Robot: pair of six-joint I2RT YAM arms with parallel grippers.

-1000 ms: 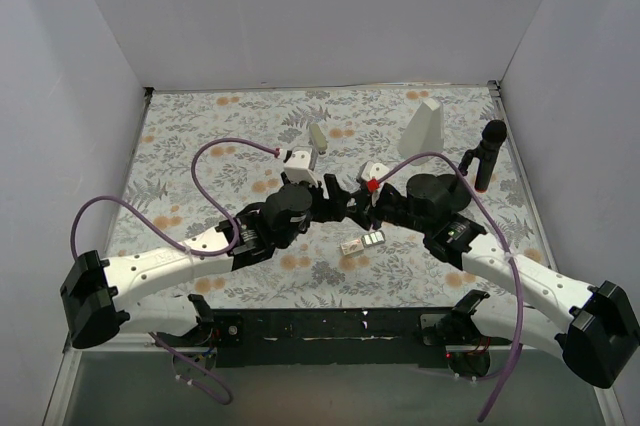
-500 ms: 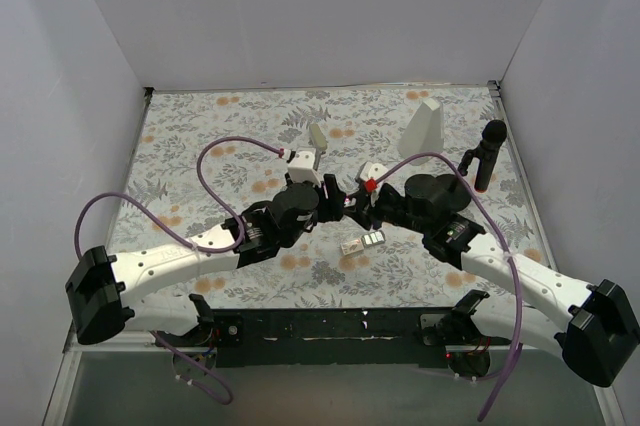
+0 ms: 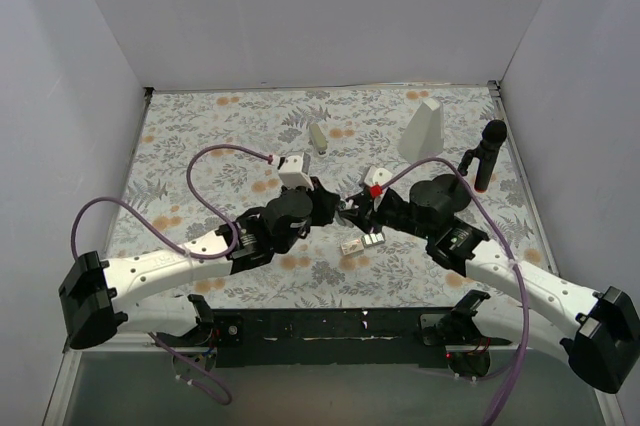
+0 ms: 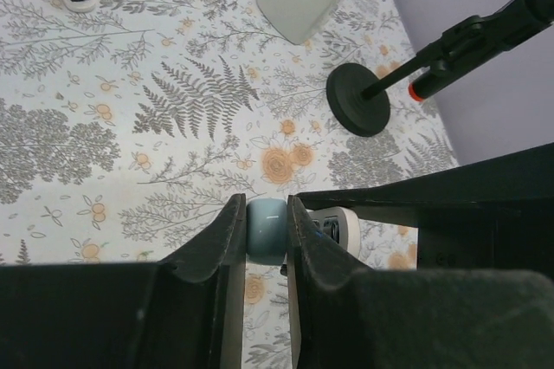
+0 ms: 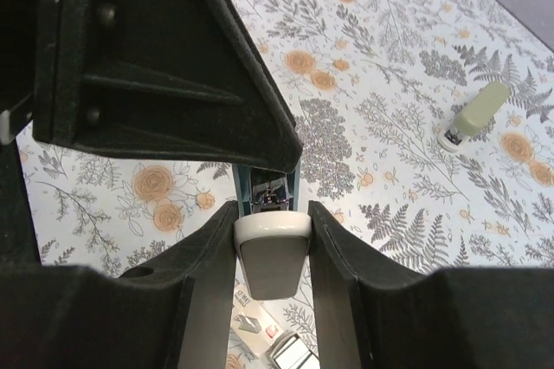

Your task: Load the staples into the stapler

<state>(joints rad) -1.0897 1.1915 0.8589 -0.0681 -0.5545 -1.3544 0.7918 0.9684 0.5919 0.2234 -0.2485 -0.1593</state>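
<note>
Fingers [image 4: 223, 243] of left gripper [image 4: 265, 216] are clamping one end of the light blue stapler [image 4: 267, 235]; right gripper [image 5: 272, 223] is clenching its white end. Staples box [image 3: 362, 242] is lying on the table [image 3: 200, 136] just beside.

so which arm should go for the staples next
Right, probably: the staples lie nearest the right end effector and show in its wrist view; the left end effector clamps the blue stapler.

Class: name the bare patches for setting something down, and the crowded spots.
Free: floral cloth between left wall and beige plastic stapler. Crowded: centre, where left gripper and right gripper hold the light blue plastic stapler; far right, by white wedge block and black stand.
</note>
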